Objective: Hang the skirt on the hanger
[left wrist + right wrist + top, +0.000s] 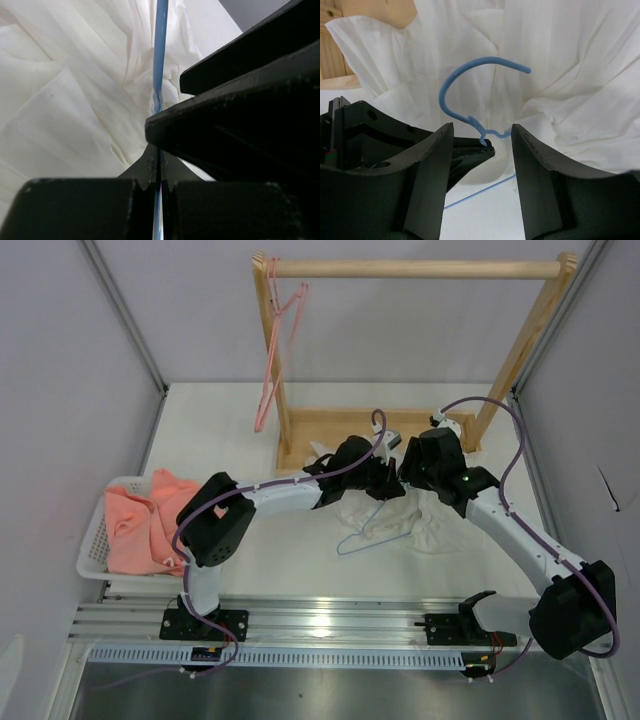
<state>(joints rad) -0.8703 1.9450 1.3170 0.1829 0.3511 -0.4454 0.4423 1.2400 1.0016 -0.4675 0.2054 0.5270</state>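
Currently left gripper (159,172) clamps the light-blue hanger (160,55) wire; right gripper (482,150) jaws stand apart, white skirt (570,75) just beyond them.

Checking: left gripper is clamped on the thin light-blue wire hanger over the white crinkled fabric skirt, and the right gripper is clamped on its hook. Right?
Not the last part. The right wrist view shows the right gripper open, jaws apart either side of the light-blue wire hanger at its hook. The left gripper is indeed clamped on the wire, over the white crinkled skirt.
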